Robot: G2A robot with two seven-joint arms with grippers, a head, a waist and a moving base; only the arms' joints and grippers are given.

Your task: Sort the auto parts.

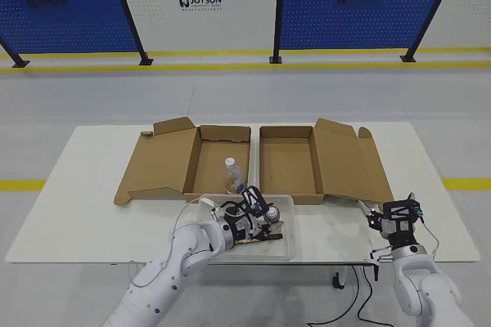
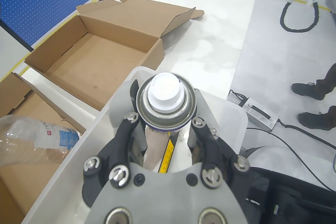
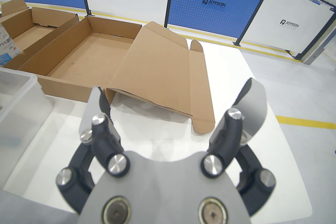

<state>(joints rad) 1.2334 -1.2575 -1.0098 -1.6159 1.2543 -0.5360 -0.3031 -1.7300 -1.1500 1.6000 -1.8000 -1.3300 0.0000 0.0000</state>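
My left gripper (image 2: 166,104) is shut on a metal spray can (image 2: 166,101) with a white cap, held upright over the clear plastic bin (image 2: 231,107) at the table's front edge. From above, the left gripper (image 1: 258,214) and the spray can (image 1: 272,215) sit inside the bin (image 1: 286,249). A yellow and black part (image 2: 165,159) lies in the bin under the can. A clear plastic bottle (image 1: 232,174) lies in the left cardboard box (image 1: 198,163). My right gripper (image 3: 173,96) stands open and holds nothing, over the table's front right corner.
Two open cardboard boxes stand side by side at mid-table; the right box (image 1: 288,167) holds nothing, and its lid flap (image 3: 168,72) slants open toward the right gripper. A person's shoes (image 2: 312,104) and a power supply (image 2: 258,112) are on the floor beside the table.
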